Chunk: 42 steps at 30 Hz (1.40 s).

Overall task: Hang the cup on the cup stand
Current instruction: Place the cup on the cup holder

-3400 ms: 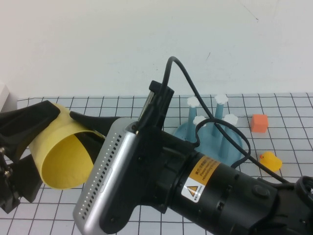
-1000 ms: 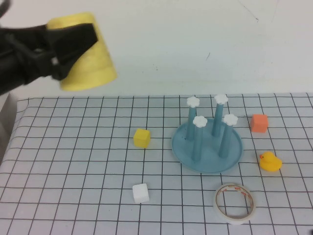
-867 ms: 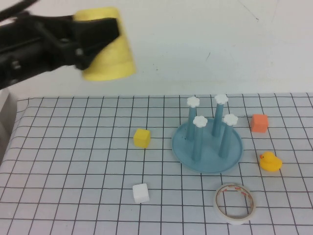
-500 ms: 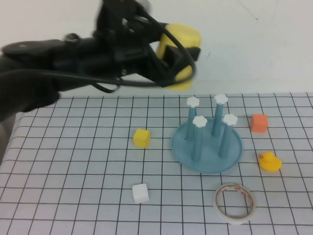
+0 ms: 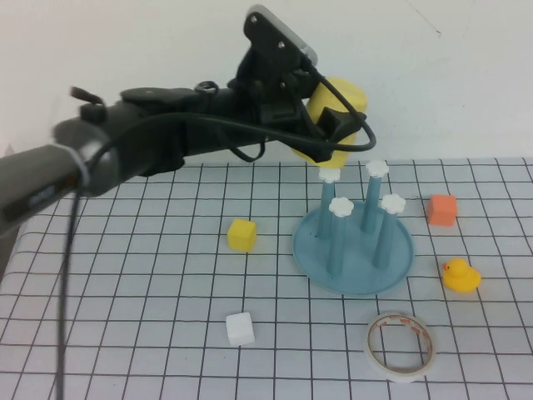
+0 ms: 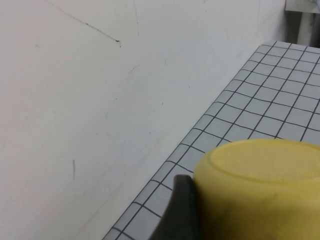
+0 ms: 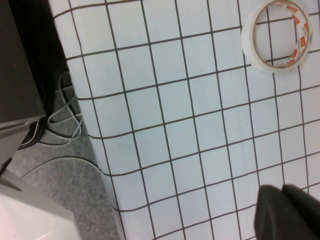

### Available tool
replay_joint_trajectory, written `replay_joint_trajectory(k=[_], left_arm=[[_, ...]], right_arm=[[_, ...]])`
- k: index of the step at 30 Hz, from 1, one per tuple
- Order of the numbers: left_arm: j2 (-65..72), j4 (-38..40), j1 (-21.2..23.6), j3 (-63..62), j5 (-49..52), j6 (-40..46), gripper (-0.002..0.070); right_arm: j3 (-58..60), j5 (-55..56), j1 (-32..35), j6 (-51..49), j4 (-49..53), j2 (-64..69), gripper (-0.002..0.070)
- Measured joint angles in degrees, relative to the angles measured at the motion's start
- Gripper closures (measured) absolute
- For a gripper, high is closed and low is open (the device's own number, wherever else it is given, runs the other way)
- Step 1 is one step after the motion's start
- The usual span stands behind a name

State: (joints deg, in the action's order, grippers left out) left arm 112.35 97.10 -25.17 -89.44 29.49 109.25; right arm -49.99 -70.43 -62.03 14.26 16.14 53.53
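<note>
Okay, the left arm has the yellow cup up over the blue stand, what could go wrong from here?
The left gripper holds the cup tilted above the rear pegs of the cup stand. If the cup's mouth comes down off-centre, its rim could catch a white flower cap and tip or shove the stand. The four pegs stand close together, so the cup might wedge between two. The right gripper hangs near the table's edge, uninvolved.

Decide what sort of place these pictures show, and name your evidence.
Probably a robot test bench: a grid-marked table, the left gripper holding the cup above the cup stand, the right gripper near a tape ring.
</note>
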Motion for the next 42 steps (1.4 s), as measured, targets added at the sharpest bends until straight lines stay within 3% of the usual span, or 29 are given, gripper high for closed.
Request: replay_joint_trajectory(k=[17, 36, 42], left_arm=[[16.87, 0.13, -0.12, -15.16, 1.02, -0.25, 0.0102], [19.39, 0.23, -0.12, -15.84, -3.29, -6.44, 0.0110], [19.39, 0.23, -0.12, -15.84, -3.76, -10.67, 0.0023]], right_arm=[[0.00, 0.00, 0.00, 0.00, 0.00, -0.07, 0.0676], [0.00, 0.00, 0.00, 0.00, 0.00, -0.07, 0.0676], [0.00, 0.00, 0.00, 0.00, 0.00, -0.07, 0.0677]])
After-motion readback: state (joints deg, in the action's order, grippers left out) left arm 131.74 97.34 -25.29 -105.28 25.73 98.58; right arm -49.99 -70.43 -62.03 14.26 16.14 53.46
